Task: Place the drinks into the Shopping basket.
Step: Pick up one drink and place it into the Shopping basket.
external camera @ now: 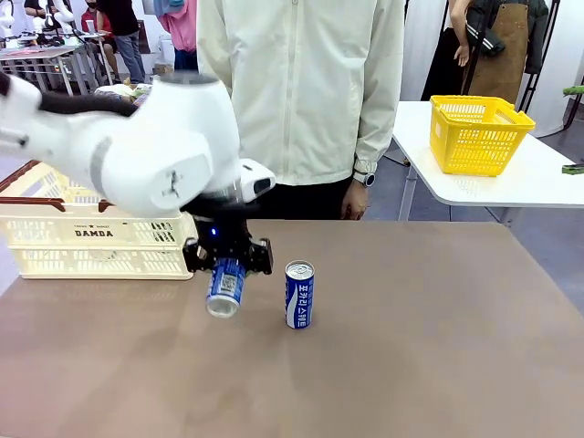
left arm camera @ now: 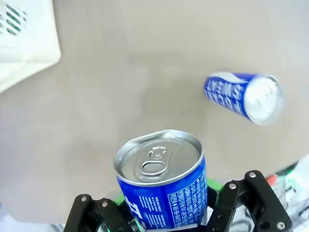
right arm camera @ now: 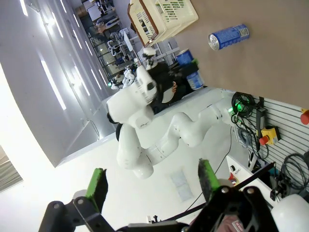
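The left arm's jaws, shut tight on a tilted slim blue-and-white metal can (external camera: 224,287) just above the brown bench (external camera: 411,347), should lift it toward the cream slotted plastic basket (external camera: 91,246) at 10 o'clock, clearing its dark rim; the right arm's jaws gape empty.

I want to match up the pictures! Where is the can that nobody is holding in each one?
Front view: the free can stands upright near the middle of the table, right of the held can in the left pincer.
Left wrist view: upper right, blurry.
Right wrist view: top right, lying sideways in the picture.
Shared landmark: the cream Shopping basket, in all three.
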`<state>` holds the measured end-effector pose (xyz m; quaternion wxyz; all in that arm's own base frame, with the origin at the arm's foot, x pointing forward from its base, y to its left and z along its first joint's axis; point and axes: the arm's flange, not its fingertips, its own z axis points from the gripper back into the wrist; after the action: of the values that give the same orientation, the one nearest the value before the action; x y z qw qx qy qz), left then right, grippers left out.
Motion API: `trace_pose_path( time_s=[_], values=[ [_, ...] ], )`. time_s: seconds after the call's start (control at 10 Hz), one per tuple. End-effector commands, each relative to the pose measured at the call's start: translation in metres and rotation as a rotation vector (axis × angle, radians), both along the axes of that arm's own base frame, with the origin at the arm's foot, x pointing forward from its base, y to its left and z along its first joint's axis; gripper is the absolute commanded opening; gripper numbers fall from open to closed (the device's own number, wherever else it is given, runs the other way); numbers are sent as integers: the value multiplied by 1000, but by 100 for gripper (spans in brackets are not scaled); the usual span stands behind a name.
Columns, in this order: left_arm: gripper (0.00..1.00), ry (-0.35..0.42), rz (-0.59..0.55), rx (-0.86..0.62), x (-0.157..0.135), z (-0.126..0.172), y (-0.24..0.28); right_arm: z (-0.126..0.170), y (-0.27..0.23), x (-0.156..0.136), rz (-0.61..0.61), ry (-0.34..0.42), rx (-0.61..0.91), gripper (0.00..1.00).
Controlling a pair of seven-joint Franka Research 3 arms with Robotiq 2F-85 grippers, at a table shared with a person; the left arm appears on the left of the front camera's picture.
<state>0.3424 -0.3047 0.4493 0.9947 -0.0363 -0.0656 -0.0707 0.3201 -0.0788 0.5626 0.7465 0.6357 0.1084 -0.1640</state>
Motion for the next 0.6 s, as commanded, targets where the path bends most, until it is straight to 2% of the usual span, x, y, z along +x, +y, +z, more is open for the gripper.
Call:
trace_pose_path(
  time_s=[0.0,0.1,0.2,0.3,0.5],
  values=[
    [0,49,-49,-36,-1,15,21,5,-1,2,6,-5,16,100],
    [0,46,-84,-73,-6,13,25,5,-1,2,6,-5,16,100],
    [0,18,-53,-102,-7,10,27,5,-1,2,6,-5,16,100],
    [0,30,-53,-35,-6,20,12,5,-1,2,6,-5,16,100],
    [0,30,-53,-35,-6,20,12,5,-1,2,6,-5,16,100]
  ],
)
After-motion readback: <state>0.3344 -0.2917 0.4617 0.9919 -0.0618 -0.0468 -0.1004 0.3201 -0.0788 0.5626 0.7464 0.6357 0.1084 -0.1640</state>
